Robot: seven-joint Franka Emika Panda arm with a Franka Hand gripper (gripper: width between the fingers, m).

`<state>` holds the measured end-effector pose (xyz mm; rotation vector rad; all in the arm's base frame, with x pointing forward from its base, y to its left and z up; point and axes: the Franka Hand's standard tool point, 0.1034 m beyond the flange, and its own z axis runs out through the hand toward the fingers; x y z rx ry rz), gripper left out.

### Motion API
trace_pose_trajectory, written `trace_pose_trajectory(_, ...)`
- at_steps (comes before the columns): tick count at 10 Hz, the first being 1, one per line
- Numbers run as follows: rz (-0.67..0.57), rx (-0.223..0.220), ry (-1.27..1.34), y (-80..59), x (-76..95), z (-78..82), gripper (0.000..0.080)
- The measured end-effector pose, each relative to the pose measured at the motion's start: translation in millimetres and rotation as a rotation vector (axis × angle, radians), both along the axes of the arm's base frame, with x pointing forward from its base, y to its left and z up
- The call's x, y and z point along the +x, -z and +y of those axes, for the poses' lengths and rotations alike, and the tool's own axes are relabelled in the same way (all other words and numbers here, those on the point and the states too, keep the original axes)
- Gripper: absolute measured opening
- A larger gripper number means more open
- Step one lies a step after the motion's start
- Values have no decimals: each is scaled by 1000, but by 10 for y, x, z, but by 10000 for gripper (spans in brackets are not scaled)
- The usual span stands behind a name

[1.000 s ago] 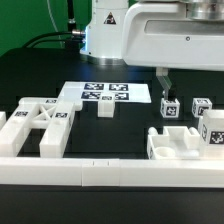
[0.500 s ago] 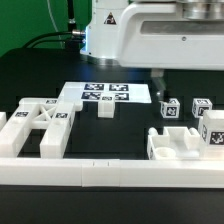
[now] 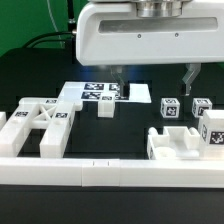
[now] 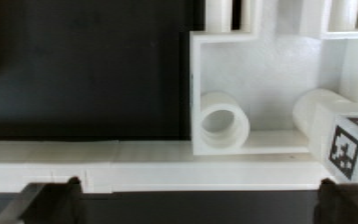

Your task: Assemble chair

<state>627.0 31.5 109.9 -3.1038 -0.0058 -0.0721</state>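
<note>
From my desk I see the claw (image 3: 152, 80) spread wide, its two fingers (image 3: 118, 76) far apart with only air between them, gripping nothing. It hangs above the black table (image 3: 30, 70), clear of every piece. The chair is in loose white parts scattered below and around the claw. Two small tagged blocks (image 3: 170, 108) (image 3: 201, 107) stand on the table below the finger on the exterior view's right, one just inside that finger's line and one just outside it, neither touched. A short post (image 3: 105, 108) stands below the other finger, against the near edge of the marker board (image 3: 100, 92), which lies flat under that same side of the claw. The cross-braced panel (image 3: 40, 125) lies well off to the exterior view's left of the claw, lower and nearer the camera. The seat block (image 3: 180, 142), a chunky walled piece with a tag on its side, sits below the claw and nearer the camera, close behind the long low rail (image 3: 110, 172). Through the wrist camera the seat block (image 4: 247, 70) lies ahead of the gap between the fingertips (image 4: 48, 200), showing a walled pocket, a round stub (image 4: 220, 122) and a tag (image 4: 348, 148) close to one fingertip. The rail (image 4: 123, 160) runs across between the fingertips and that block. I cannot tell how high the fingertips stand above it.
</note>
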Motion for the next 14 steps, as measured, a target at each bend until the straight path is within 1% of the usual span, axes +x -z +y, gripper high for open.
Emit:
trace_pose_trajectory(1,-4,-1,-18,8,-19,-34,648)
trace_pose_trajectory(2,-12,-4,-36,49,-123,-186,648)
trace_pose_trajectory(4,-3,-16,-37,205,-426,-504,648)
trace_pose_trajectory(5,11,-18,-23,312,-536,-575,648)
trace_pose_trajectory(7,11,-18,-26,300,-516,-556,648)
trace_pose_trajectory(10,11,-18,-25,320,-536,-560,648)
trace_pose_trajectory(11,-14,-14,11,404,-648,-579,648)
trace_pose_trajectory(12,-5,-14,32,526,-876,-565,648)
trace_pose_trajectory(13,7,-12,41,554,-947,-547,648)
trace_pose_trajectory(14,6,-13,42,554,-944,-551,648)
